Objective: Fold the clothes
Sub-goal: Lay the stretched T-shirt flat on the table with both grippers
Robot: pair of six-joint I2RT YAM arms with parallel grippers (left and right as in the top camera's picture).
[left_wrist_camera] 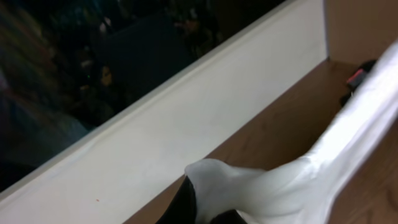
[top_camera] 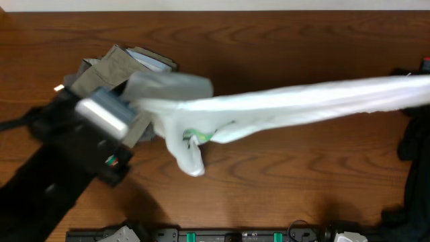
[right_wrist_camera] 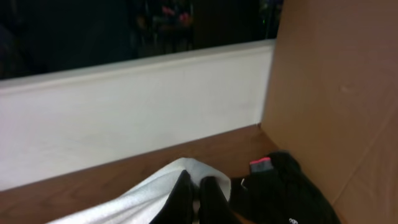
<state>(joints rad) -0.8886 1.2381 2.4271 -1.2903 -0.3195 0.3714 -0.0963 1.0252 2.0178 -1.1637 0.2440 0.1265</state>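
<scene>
Both ends of the white garment (top_camera: 289,101) are clamped, by left gripper (left_wrist_camera: 194,205) and right gripper (right_wrist_camera: 196,190), stretched taut between their fingers (right_wrist_camera: 212,200).

Left claw (left_wrist_camera: 204,209) buried in white garment (left_wrist_camera: 292,180)

Premises presented as a robotics laboratory test cell. A wooden table (top_camera: 269,181) was bounded by a plain white board (right_wrist_camera: 124,118) along its back edge and a brown panel (right_wrist_camera: 336,93) at its right end. A black robot arm (top_camera: 60,168) reached over it, and a rail of black hardware (top_camera: 235,235) ran along the near edge. A white garment (top_camera: 289,104) hung stretched above the wood. Beyond the board the room was dark, with small coloured lights (right_wrist_camera: 171,11).
</scene>
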